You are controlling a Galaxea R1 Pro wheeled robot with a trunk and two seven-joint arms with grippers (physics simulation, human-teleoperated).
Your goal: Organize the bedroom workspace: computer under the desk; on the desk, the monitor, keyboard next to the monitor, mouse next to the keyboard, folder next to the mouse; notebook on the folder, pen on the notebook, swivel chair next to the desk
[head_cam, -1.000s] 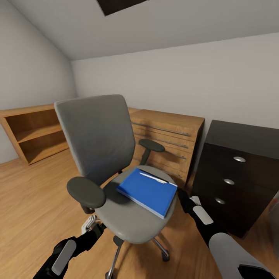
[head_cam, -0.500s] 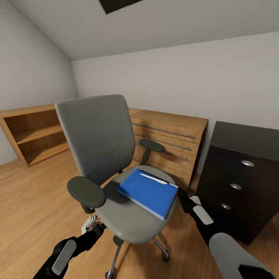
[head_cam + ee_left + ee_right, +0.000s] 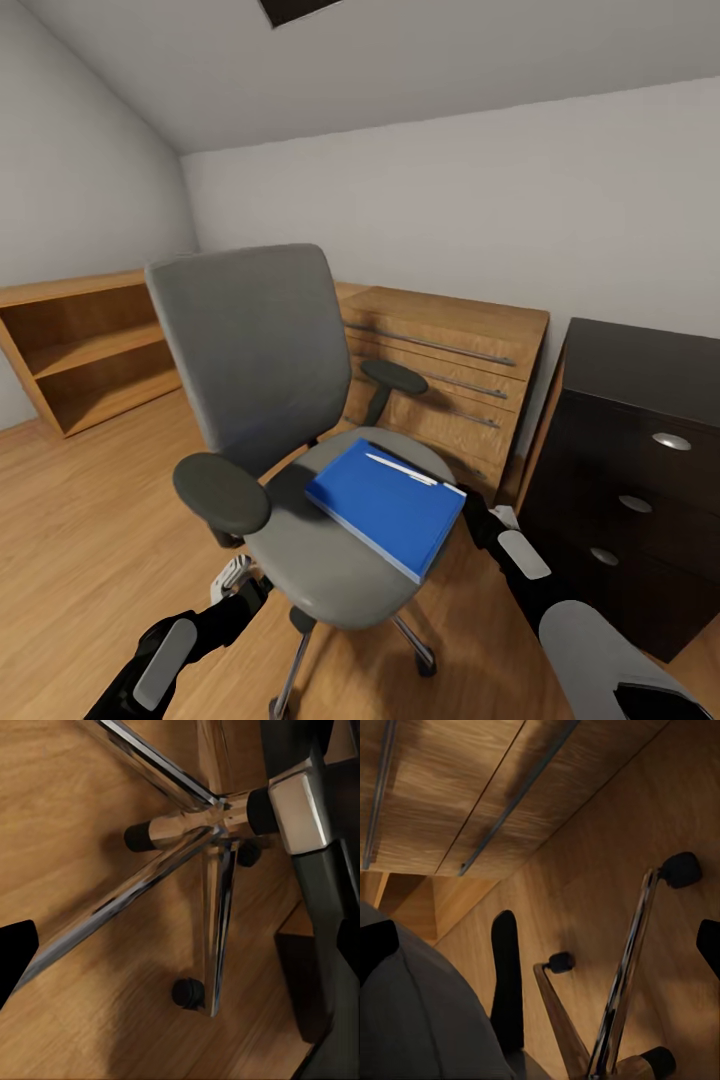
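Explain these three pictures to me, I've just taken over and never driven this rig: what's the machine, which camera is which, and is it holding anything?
The machine is a wheeled robot with two arms. The big picture comes from its head camera, looking down over both arms at a swivel chair on the wood floor. A blue folder lies flat on the seat, with a pen on top. Behind stand a wooden drawer unit and a black cabinet. The other two pictures come from cameras on the wrists, looking along the jaws. The left wrist camera sees the chair's chrome base and castors; the right sees the seat edge and chair legs. I can't tell from these pictures whether the jaws are open, and nothing appears to be held.
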